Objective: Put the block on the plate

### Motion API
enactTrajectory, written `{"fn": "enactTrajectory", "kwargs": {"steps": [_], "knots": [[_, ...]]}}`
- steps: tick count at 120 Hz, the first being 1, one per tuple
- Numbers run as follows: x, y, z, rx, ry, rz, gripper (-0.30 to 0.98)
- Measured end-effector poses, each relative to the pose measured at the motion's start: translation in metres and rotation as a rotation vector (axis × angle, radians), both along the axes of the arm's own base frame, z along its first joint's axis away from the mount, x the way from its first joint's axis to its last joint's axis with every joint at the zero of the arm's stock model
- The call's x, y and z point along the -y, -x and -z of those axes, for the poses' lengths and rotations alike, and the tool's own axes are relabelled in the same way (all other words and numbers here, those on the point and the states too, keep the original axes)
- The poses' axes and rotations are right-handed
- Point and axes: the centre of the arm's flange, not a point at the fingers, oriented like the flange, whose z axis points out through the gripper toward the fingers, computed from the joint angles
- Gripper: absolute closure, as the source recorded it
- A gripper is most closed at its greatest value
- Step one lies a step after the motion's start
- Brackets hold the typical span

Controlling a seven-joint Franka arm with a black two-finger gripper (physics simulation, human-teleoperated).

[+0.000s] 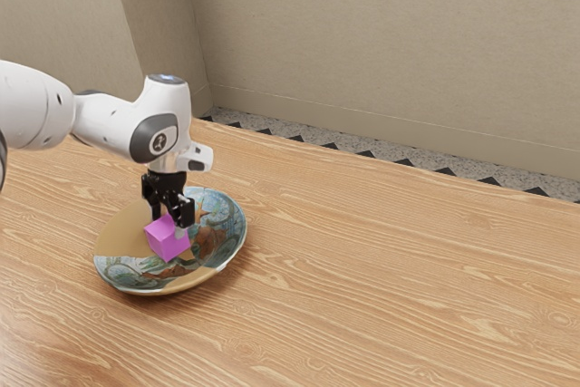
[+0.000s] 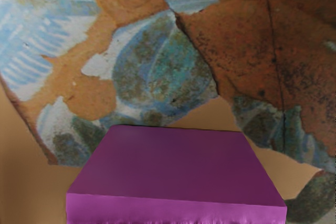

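Observation:
Over the plate in the exterior view, my black gripper [image 1: 171, 225] is shut on the block [image 1: 166, 239], one finger behind it and the other against its right-hand side. The block is a magenta-purple cube, within the plate's outline; whether its underside touches the plate I cannot tell. The round plate [image 1: 232, 210] has a tan surface with blue, green and brown patterning. In the wrist view the block [image 2: 176, 166] looms large at the lower edge, with the patterned plate [image 2: 157, 72] behind it.
The plate stands on a wood-grained table [image 1: 390, 278]. Beyond the table's far edge lie a speckled floor strip with dark triangles and a beige wall [image 1: 390, 43].

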Motion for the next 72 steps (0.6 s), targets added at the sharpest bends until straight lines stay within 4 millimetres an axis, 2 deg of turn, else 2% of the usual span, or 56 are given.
{"fn": "enactTrajectory", "kwargs": {"steps": [27,41,57,72], "knots": [[0.008,-0.001,-0.027,0.040,-0.004,0.016,0.03],[0.021,-0.002,-0.047,0.069,-0.001,0.035,0.02],[0.031,0.000,-0.077,0.092,-0.001,0.044,0.01],[0.040,0.007,-0.121,0.120,0.008,0.038,0.00]]}}
